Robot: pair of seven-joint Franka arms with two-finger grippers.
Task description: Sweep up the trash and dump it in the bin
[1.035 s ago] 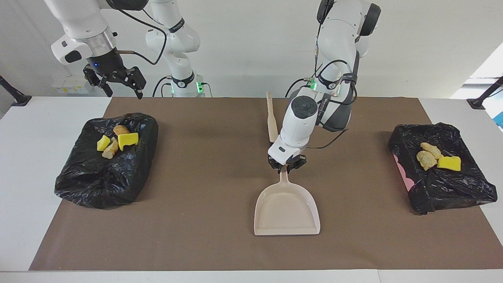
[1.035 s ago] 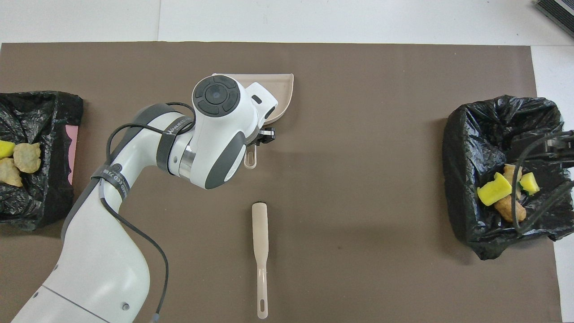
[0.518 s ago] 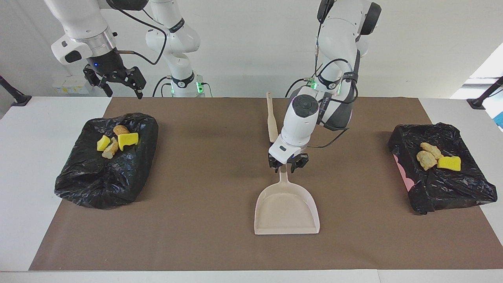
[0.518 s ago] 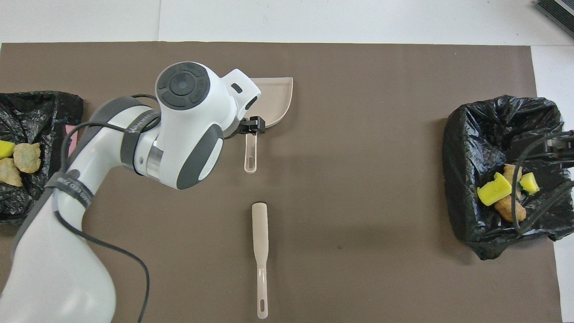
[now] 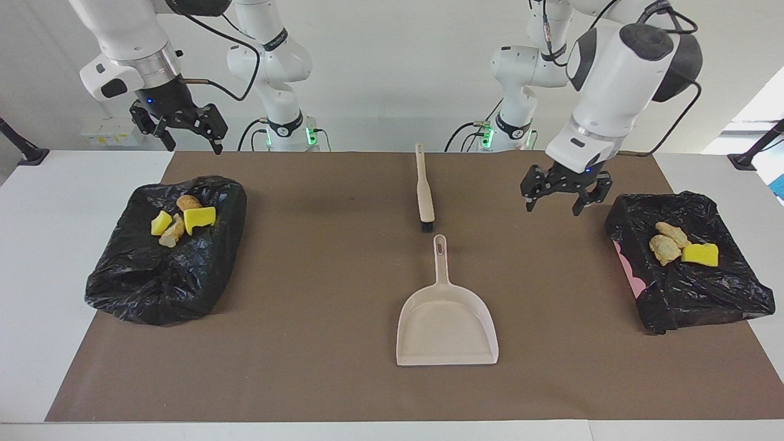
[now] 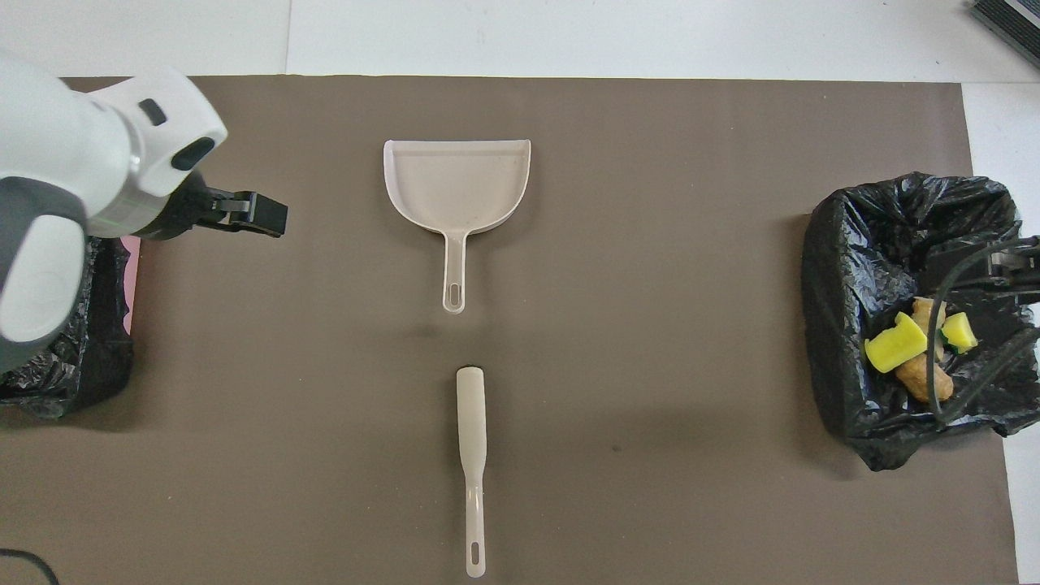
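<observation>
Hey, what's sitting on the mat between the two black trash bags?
The beige dustpan and the brush, brush nearer the robots, lying apart mid-mat between the bags. Otherwise bare brown mat; both views show it.

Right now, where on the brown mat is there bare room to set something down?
Bare mat lies between the dustpan and each black bag, and along the mat's edge farthest from the robots. It is tight between the dustpan's handle and the brush. The open left gripper hangs by the bag at its end.
</observation>
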